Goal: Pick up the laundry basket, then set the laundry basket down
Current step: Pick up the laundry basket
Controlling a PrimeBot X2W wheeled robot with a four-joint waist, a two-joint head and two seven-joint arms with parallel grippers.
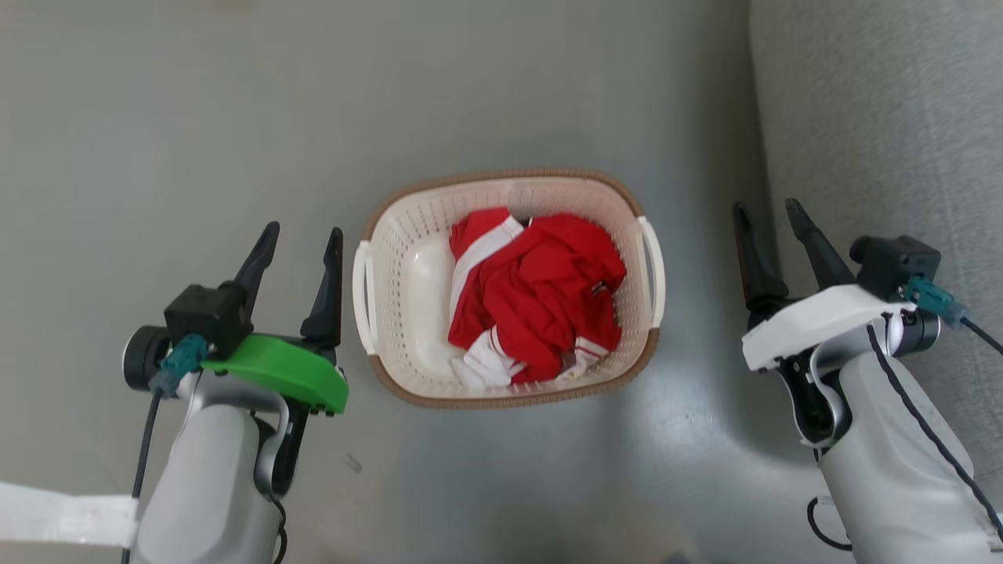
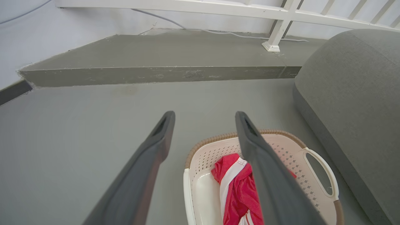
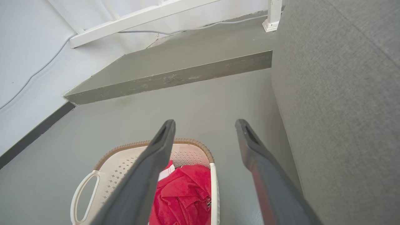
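The laundry basket [image 1: 407,266] stands on the grey floor in the middle of the head view, cream-white and perforated, with a brown woven-look rim and a white handle on each side. Red and white clothing [image 1: 537,301] lies crumpled inside it. My left gripper [image 1: 304,235] hangs open to the left of the basket, apart from its left handle. My right gripper [image 1: 769,213] is open to the right of the basket, also clear of it. The basket [image 2: 203,156] shows low in the left wrist view under the open left gripper [image 2: 204,117], and the basket [image 3: 125,159] lies below the open right gripper [image 3: 204,123].
A grey upholstered sofa [image 1: 885,117] rises along the right, close to my right arm. Ahead, a low grey step [image 2: 156,73] crosses the floor, with a white railing post [image 2: 276,40] and a cable on it. A white wall with dark skirting [image 3: 31,134] lies left.
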